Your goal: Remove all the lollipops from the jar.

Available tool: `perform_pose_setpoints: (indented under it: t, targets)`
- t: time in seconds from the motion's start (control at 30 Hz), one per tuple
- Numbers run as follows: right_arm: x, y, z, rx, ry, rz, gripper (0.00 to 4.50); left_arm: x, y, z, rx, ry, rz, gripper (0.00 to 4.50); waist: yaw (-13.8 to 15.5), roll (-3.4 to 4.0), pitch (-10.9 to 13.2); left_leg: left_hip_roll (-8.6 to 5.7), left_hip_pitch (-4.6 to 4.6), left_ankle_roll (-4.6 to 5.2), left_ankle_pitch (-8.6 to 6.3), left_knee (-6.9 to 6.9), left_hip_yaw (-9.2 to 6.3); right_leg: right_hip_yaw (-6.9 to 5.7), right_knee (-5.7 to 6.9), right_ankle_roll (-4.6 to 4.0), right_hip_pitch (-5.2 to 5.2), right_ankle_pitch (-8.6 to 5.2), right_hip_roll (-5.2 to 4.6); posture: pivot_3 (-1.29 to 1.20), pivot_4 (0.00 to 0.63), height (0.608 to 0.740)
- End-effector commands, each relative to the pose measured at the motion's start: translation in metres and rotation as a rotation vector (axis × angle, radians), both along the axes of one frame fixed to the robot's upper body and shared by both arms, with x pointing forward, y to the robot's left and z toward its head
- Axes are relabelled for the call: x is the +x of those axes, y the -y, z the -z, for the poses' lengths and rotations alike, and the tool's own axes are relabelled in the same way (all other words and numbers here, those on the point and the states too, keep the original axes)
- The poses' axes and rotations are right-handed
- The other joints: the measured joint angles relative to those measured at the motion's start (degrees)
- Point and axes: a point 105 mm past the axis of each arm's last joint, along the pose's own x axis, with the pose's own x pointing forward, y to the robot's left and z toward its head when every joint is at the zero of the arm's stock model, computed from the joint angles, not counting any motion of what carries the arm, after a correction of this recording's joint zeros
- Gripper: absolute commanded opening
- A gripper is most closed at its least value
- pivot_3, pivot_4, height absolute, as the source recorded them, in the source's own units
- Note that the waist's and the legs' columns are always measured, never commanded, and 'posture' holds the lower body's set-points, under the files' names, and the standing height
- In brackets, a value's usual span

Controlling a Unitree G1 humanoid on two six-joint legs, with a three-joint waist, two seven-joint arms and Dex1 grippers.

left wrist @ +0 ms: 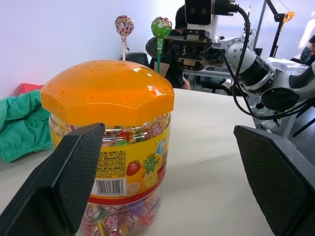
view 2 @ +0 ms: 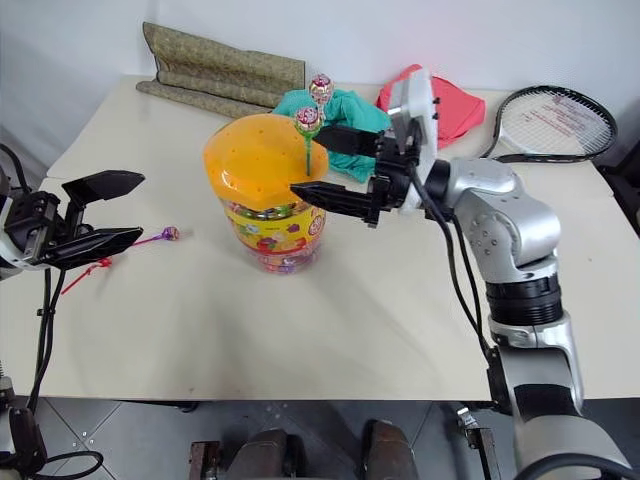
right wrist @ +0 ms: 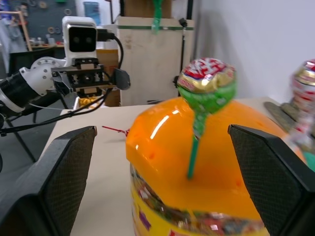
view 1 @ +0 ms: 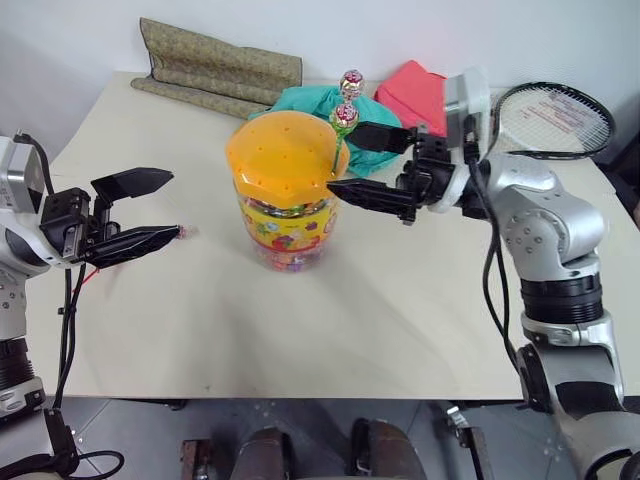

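The jar [view 1: 287, 195] stands upright near the middle of the pale table [view 1: 400, 320], its domed orange lid [view 1: 283, 160] on. Two lollipops are planted in the lid's right side: one on a green stick [view 1: 344, 117] and one on a pale stick [view 1: 352, 81] just behind it. Two more lie flat on the table off to the robot's left, a purple one [view 2: 171, 233] and a red-sticked one [view 2: 85, 273].

The right arm reaches in across the table, bent at the elbow, and the right gripper [view 1: 365, 165] lies roughly level, pointing left at the jar. Its fingers are spread wide, side by side, with the green-sticked lollipop between them and untouched.

The left gripper [view 1: 150, 208] hovers level over the table's left edge, well apart from the jar, pointing towards it, its fingers spread and empty.
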Motion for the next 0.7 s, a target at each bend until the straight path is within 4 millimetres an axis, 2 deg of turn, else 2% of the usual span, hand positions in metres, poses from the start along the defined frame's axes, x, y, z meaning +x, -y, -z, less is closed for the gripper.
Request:
perform_pose_setpoints:
  t: [0.03, 0.13, 0.37, 0.43, 0.5, 0.7]
  targets:
    - [0.002, -0.009, -0.009, 0.015, 0.054, -0.014, 4.10, -0.008, 0.001, -0.012, 0.008, 0.067, 0.010, 4.50, -0.1, 0.00, 0.0, 0.00, 0.00, 0.00, 0.00, 0.00, 0.00, 0.00, 0.00, 0.00, 0.00, 0.00, 0.00, 0.00, 0.150, 0.740]
    - [0.004, -0.014, -0.011, 0.023, 0.064, -0.023, 3.27, -0.008, 0.001, -0.012, 0.004, 0.073, 0.011, 4.50, -0.3, 0.02, 0.0, 0.00, 0.00, 0.00, 0.00, -0.01, -0.02, 0.00, 0.00, 0.00, 0.00, 0.00, 0.00, 0.00, 0.150, 0.740]
    - [0.007, -0.016, -0.025, 0.055, 0.098, -0.012, 0.76, -0.008, 0.001, -0.013, -0.009, 0.075, 0.006, 4.50, -1.2, 0.04, 0.0, 0.00, 0.01, -0.01, 0.00, -0.05, -0.09, -0.02, 0.06, 0.00, -0.01, 0.00, 0.00, 0.00, 0.150, 0.740]
    - [0.009, -0.012, -0.037, 0.088, 0.116, 0.008, 0.06, -0.007, 0.003, -0.013, -0.018, 0.075, 0.016, 4.50, -1.2, 0.05, 0.0, 0.00, 0.01, -0.01, 0.00, -0.06, -0.08, -0.02, 0.06, 0.00, -0.01, 0.00, 0.00, 0.00, 0.150, 0.740]
    - [0.008, -0.009, -0.044, 0.103, 0.131, 0.012, 0.02, -0.007, 0.003, -0.013, -0.021, 0.073, 0.019, 4.50, -1.1, 0.08, 0.1, 0.00, 0.01, -0.01, 0.00, -0.06, -0.08, -0.01, 0.06, 0.00, -0.03, 0.00, 0.00, 0.00, 0.150, 0.740]
    - [-0.001, 0.022, -0.089, 0.171, 0.212, 0.118, 0.02, -0.004, 0.003, -0.015, -0.023, 0.068, 0.050, 4.50, -0.9, 0.10, 0.1, -0.01, 0.00, -0.01, 0.00, -0.05, -0.12, 0.00, 0.10, 0.00, -0.02, 0.00, -0.01, 0.00, 0.150, 0.740]
